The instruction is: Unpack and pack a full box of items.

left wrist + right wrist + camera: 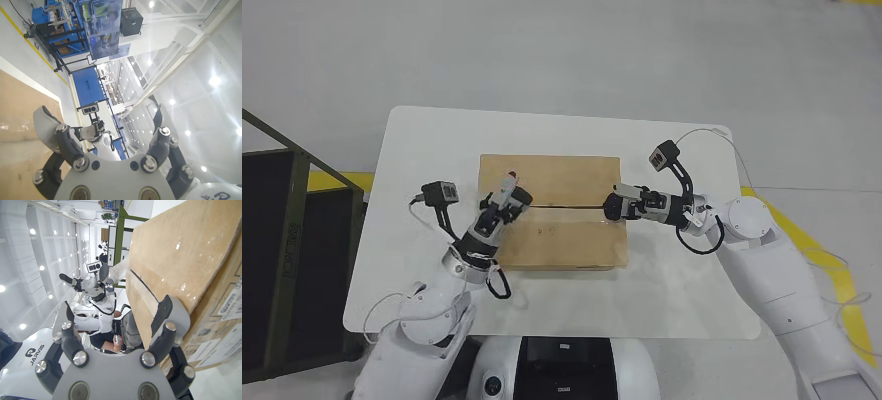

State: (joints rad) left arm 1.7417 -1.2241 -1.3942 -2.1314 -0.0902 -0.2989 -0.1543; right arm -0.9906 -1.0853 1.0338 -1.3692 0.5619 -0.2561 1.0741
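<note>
A closed brown cardboard box (pixel 552 215) sits in the middle of the white table (pixel 672 290), its two top flaps meeting at a seam. My left gripper (pixel 504 198) is open at the box's left end, level with the seam. In the left wrist view the left gripper (pixel 102 121) has its fingers clear of the box (pixel 19 106). My right gripper (pixel 619 203) is open at the box's right end. Its wrist view shows the right gripper (pixel 115 313) with one pad (pixel 162 315) touching the flap edge of the box (pixel 179 247) by the seam.
A dark green rack (pixel 282 260) stands just off the table's left side. Printed labels (pixel 217 336) cover the box's right side wall. A loose bit of clear tape (pixel 119 270) sticks up at the seam's far end. Bare tabletop surrounds the box.
</note>
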